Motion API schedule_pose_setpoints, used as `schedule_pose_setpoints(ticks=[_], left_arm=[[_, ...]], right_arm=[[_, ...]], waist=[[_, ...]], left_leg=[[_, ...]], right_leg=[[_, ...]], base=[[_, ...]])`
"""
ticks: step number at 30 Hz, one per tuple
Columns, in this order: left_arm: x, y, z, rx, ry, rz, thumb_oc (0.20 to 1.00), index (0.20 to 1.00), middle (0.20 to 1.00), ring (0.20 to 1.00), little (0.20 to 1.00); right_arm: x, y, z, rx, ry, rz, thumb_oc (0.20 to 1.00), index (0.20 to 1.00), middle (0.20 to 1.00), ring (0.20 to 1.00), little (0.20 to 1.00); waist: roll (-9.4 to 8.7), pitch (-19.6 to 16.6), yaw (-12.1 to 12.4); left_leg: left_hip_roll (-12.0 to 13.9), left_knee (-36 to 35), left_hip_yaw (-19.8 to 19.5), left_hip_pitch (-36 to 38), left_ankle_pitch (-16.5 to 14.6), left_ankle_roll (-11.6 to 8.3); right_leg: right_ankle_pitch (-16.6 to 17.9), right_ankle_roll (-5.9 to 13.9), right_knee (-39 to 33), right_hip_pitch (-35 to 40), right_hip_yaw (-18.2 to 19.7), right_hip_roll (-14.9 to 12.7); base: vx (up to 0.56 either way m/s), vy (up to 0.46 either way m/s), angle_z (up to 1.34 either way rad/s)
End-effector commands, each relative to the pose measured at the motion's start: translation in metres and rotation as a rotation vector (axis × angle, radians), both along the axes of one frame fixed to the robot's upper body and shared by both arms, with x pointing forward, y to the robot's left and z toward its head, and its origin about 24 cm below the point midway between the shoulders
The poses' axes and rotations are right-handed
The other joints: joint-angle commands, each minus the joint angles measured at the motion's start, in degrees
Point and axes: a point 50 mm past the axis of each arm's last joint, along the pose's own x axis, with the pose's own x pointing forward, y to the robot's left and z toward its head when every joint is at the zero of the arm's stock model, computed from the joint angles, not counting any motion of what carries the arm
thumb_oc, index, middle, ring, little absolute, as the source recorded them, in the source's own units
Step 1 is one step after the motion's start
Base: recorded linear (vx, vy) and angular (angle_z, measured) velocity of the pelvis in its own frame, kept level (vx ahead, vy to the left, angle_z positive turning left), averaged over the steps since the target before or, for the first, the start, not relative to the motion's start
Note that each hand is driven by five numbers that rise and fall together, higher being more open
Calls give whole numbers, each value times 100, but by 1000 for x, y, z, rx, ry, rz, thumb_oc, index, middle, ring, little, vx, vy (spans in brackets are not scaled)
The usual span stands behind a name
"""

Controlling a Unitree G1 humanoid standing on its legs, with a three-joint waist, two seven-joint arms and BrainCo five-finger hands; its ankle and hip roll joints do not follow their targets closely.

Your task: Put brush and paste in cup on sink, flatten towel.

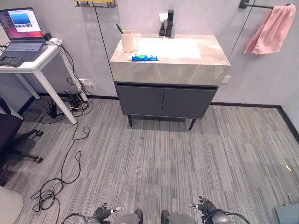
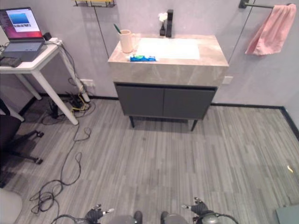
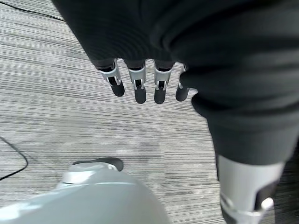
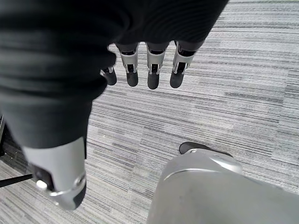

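Note:
A cream cup (image 1: pixel 127 41) stands on the marble sink counter (image 1: pixel 170 70) at its left rear, with a green-handled brush (image 1: pixel 119 29) sticking out of it. A blue toothpaste tube (image 1: pixel 145 58) lies flat on the counter in front of the cup, near the front edge. A pink towel (image 1: pixel 271 30) hangs bunched and crooked on a dark wall bar (image 1: pixel 254 5) at the upper right. My left hand (image 1: pixel 103 213) and right hand (image 1: pixel 206 206) hang low over the floor, far from the sink, fingers (image 3: pixel 138 86) straight and holding nothing.
A black faucet (image 1: pixel 168 23) stands behind the white basin (image 1: pixel 168 48). A white desk (image 1: pixel 35 63) with a laptop (image 1: pixel 22 35) stands at left, with cables (image 1: pixel 65 158) trailing over the floor and a dark chair base (image 1: pixel 18 140) beside them.

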Motion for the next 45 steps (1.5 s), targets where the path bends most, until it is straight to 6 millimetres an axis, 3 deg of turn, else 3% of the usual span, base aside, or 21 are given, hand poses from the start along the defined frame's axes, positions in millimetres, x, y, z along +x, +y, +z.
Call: schedule_pose_setpoints(ticks=[1,6,11,15,17,19,21,23,25,26,27,31,35,39,41,42,43,45], left_arm=[[6,4,3,24,-32,-2,1000,1000,1000,1000,1000],[7,6,4,33,-44,-9,1000,1000,1000,1000,1000],[23,4,11,10,-155,10,1000,1000,1000,1000,1000],[42,6,23,11,-261,-23,1000,1000,1000,1000,1000],[46,12,27,47,-281,-56,1000,1000,1000,1000,1000],[47,12,28,49,-286,-58,1000,1000,1000,1000,1000],[47,12,29,47,-289,-67,1000,1000,1000,1000,1000],[44,14,27,56,-275,-56,1000,1000,1000,1000,1000],[44,15,27,56,-271,-46,1000,1000,1000,1000,1000],[44,15,26,52,-267,-28,1000,1000,1000,1000,1000],[44,13,25,46,-265,-30,1000,1000,1000,1000,1000],[44,9,24,50,-256,-60,1000,1000,1000,1000,1000],[51,12,28,49,-277,-34,1000,1000,1000,1000,1000],[53,12,28,50,-283,-33,1000,1000,1000,1000,1000],[55,15,30,55,-292,-28,1000,1000,1000,1000,1000],[51,17,29,55,-284,-18,1000,1000,1000,1000,1000],[59,17,32,53,-296,-18,1000,1000,1000,1000,1000],[63,17,33,52,-302,-14,1000,1000,1000,1000,1000]], right_arm=[[15,-5,8,-19,-80,18,1000,1000,1000,1000,1000],[21,-3,10,-15,-103,28,1000,1000,1000,1000,1000],[38,0,19,-2,-191,27,1000,1000,1000,1000,1000],[58,2,31,-3,-271,61,1000,1000,1000,1000,1000],[64,7,35,1,-301,92,1000,1000,1000,1000,1000],[67,11,37,6,-318,117,1000,1000,1000,1000,1000],[68,12,38,7,-327,126,1000,1000,1000,1000,1000],[70,7,42,-3,-349,119,1000,1000,1000,1000,1000],[73,7,44,-7,-359,127,1000,1000,1000,1000,1000],[77,10,46,-6,-372,138,1000,1000,1000,1000,1000],[75,9,46,-13,-369,148,1000,1000,1000,1000,1000],[69,3,43,-23,-354,134,1000,1000,1000,1000,1000],[78,3,50,-52,-382,197,1000,1000,1000,1000,1000],[80,3,52,-50,-392,200,1000,1000,1000,1000,1000],[80,5,54,-52,-403,231,1000,1000,1000,1000,1000],[75,6,52,-49,-397,248,1000,1000,1000,1000,1000],[74,3,54,-56,-408,251,1000,1000,1000,1000,1000],[75,1,54,-78,-403,264,1000,1000,1000,1000,1000]], waist=[[-84,-176,-7],[-115,-140,37],[-97,15,70],[-72,191,96],[-43,311,72],[-22,350,74],[-24,342,51],[-104,315,-23],[-121,329,-46],[-171,362,-99],[-178,369,-160],[-203,160,-180],[-155,-2,-204],[-146,-5,-215],[-111,-114,-284],[-115,-147,-263],[-310,126,-139],[-355,190,-104]], left_leg=[[-6,401,-121,-162,-182,-43],[-25,407,-71,-158,-220,-3],[-128,517,-35,-244,-300,100],[-230,719,30,-387,-395,215],[-350,720,99,-265,-495,402],[-348,674,133,-173,-511,432],[-374,639,118,-114,-512,436],[-503,410,110,75,-561,456],[-519,343,129,175,-619,457],[-534,245,105,343,-676,433],[-525,155,3,481,-699,401],[-436,-35,-115,594,-613,294],[-141,-269,-287,776,-523,132],[-101,-317,-320,829,-502,110],[175,-401,-398,1045,-379,-39],[296,313,-346,833,58,-225],[217,2264,-319,-386,869,-334],[174,2136,-158,-868,679,-212]], right_leg=[[414,601,-416,258,-7,-328],[469,634,-516,296,42,-353],[506,713,-521,246,151,-446],[522,774,-206,-15,308,-536],[855,893,505,-333,447,-677],[910,868,754,-537,397,-705],[932,866,685,-607,408,-653],[1203,855,-45,-872,314,-543],[1373,885,-409,-1019,169,-551],[1597,1009,-900,-1141,113,-580],[1703,1026,-1025,-1120,265,-526],[1717,902,-1322,-801,268,-427],[1422,794,-980,-833,20,-216],[1371,785,-912,-847,-4,-193],[1077,703,-660,-835,-131,-76],[955,557,-739,-571,-116,79],[985,324,-1041,-180,-116,85],[952,306,-1180,-51,-154,12]], base=[[0,0,0],[6,65,-3],[6,118,-5],[-35,157,-5],[17,195,-15],[63,140,-13],[117,81,-26],[191,30,-23],[179,-25,-22],[320,-88,-6],[314,-89,10],[218,-109,31],[213,-117,38],[111,-51,-4],[367,-168,0],[278,-305,24],[234,-309,21],[110,-137,13]])
